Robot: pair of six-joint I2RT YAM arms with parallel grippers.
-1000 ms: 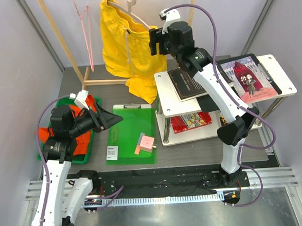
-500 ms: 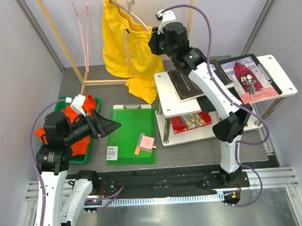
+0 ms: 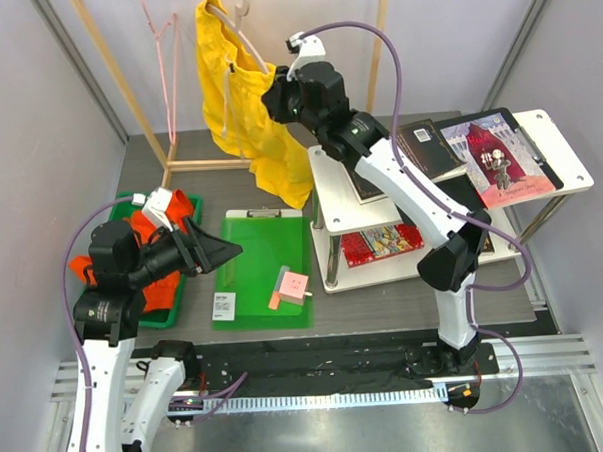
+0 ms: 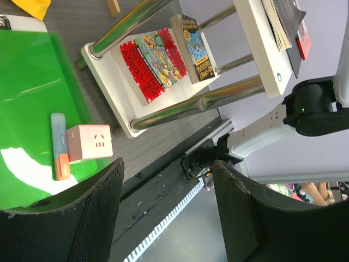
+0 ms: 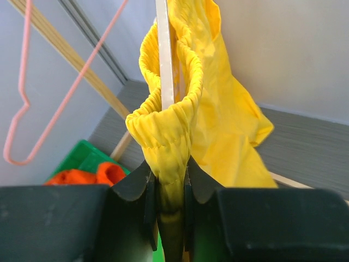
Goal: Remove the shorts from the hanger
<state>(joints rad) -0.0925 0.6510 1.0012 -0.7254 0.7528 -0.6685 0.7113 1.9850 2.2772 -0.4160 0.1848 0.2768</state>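
The yellow shorts (image 3: 235,114) hang bunched on a pale hanger (image 3: 234,19) at the back of the table. My right gripper (image 3: 276,97) is shut on their gathered waistband (image 5: 166,136), just under the hanger's arm (image 5: 163,54); in the right wrist view the cloth is pinched between both fingers of that gripper (image 5: 170,177). The orange-red shorts (image 3: 148,255) lie crumpled in a green bin (image 3: 188,205) at the left, and show again in the right wrist view (image 5: 87,176). My left gripper (image 3: 229,251) hovers open just right of the bin, and nothing is between its fingers (image 4: 168,177).
An empty pink hanger (image 3: 165,72) hangs on the wooden rack (image 3: 115,79). A green clipboard (image 3: 258,258) carries a pink block (image 3: 294,284). A white two-tier shelf (image 3: 570,179) with books stands at the right, under my right arm.
My right gripper has shut on the yellow waistband and swung left, dragging shorts and hanger that way. The left arm shifted slightly back, still open.
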